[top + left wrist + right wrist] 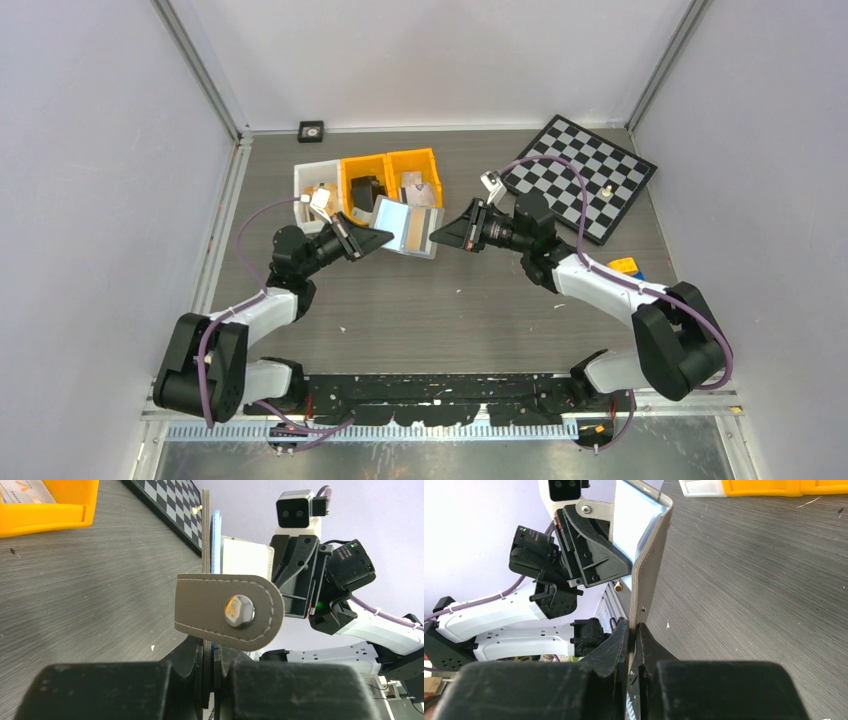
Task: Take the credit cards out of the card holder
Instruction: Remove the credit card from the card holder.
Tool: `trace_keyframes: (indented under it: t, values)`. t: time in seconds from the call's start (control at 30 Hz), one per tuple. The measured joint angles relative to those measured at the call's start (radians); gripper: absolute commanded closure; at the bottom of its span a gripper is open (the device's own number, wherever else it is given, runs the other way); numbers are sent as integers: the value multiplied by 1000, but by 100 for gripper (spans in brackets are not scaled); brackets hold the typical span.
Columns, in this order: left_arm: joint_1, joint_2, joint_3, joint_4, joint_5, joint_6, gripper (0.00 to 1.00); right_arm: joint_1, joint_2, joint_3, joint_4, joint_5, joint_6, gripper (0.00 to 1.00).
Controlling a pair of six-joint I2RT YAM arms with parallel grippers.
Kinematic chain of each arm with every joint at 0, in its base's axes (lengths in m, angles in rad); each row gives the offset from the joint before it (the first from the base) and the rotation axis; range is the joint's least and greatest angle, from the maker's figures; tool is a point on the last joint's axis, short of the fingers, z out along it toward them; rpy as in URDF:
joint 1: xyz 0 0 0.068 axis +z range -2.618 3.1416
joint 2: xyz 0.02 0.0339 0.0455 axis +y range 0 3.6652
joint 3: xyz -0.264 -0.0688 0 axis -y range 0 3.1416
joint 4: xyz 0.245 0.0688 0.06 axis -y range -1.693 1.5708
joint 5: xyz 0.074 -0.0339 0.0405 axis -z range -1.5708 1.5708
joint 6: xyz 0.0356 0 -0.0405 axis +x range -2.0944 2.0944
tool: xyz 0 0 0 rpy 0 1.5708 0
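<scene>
Grey, stitched and leather-like, the card holder [200, 605] hangs in the air above the middle of the table [480, 320], just near of the bins, stretched open between the two claws. A rounded tab with a metal snap [239, 611] folds across its left end. From above, a pale blue card [390, 217] shows in its left half and a tan-brown card [420, 228] in its right half; both credit cards sit inside the holder. In the left wrist view, thin blue edges stand just beside the grey panel.

The left gripper [209, 655] is pressed tight on the holder's left edge. The right gripper [634, 630] pinches the grey flap on the right side, its fingers closed against it.

Just beyond the holder stand a white bin [303, 180] and two orange bins [392, 160]. A checkerboard [580, 175] lies at the far right.
</scene>
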Motion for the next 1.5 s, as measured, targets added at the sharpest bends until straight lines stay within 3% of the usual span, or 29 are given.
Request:
trace_keyframes:
  t: [0.13, 0.23, 0.53, 0.87, 1.17, 1.5]
  values:
    - [-1, 39, 0, 20, 11, -10, 100, 0, 0, -3, 13, -7, 4, 79]
    - [-4, 56, 0, 23, 18, -21, 100, 0, -1, -4, 24, -11, 4, 86]
    - [-6, 57, 0, 38, 21, -24, 100, 1, -6, -8, 33, -13, 5, 88]
    - [-22, 57, 0, 38, 21, -23, 100, 1, -6, -8, 12, -6, -2, 100]
    - [-53, 65, 6, 34, 15, 4, 100, 7, -6, 0, -31, 6, -24, 99]
    - [-80, 47, 24, -63, -32, 86, 100, 11, 18, 58, -183, 59, -81, 85]
